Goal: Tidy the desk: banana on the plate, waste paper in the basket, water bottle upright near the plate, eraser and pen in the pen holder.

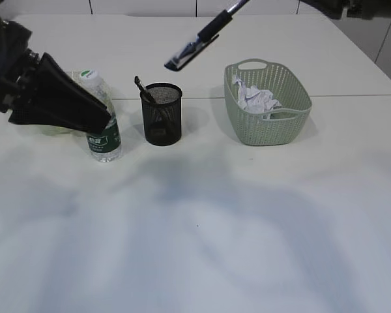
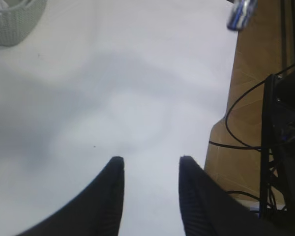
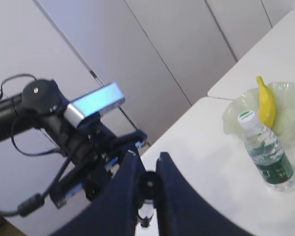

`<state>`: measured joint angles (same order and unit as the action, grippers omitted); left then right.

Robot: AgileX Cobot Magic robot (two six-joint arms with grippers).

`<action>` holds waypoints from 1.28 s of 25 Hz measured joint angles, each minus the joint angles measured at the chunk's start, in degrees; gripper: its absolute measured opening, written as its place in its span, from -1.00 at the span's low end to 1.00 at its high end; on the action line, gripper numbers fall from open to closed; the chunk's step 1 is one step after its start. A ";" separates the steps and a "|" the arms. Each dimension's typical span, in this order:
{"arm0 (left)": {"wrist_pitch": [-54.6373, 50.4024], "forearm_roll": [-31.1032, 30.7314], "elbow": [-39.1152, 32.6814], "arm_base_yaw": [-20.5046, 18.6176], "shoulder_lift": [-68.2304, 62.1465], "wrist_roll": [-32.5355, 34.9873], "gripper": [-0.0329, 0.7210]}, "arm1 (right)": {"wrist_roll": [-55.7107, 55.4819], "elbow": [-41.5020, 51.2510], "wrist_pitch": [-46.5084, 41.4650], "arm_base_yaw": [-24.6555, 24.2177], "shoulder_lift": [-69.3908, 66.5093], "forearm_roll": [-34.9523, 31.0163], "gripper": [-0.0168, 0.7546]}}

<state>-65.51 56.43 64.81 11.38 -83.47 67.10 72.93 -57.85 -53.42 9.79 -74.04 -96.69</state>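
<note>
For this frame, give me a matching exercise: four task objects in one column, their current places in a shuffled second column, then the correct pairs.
Things:
1. banana
2. waste paper
3. water bottle
4. pen

Places:
A. standing upright on the desk, beside the plate
B. held in the air by the right gripper, above the pen holder
C. lying in the plate
D. inside the basket

Pairs: 1-C, 2-D, 3-A, 4-B

Yellow banana [image 3: 266, 101]; sage-green woven basket [image 1: 268, 104]; black mesh pen holder [image 1: 161, 114].
</note>
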 joint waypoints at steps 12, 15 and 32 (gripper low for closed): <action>6.76 26.51 -15.53 0.50 3.32 17.65 -0.21 | 2.72 0.26 3.06 0.00 0.00 -4.80 -0.83; 8.70 32.40 -19.69 3.02 3.32 25.92 -0.21 | 2.72 0.26 3.06 0.00 0.00 -4.88 -0.83; 16.40 45.10 -24.98 13.62 -1.23 47.53 -0.21 | 2.76 0.26 3.32 0.00 0.00 -4.93 -0.83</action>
<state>-49.11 101.53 39.83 25.00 -84.70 114.64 75.69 -57.58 -50.10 9.79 -74.04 -101.62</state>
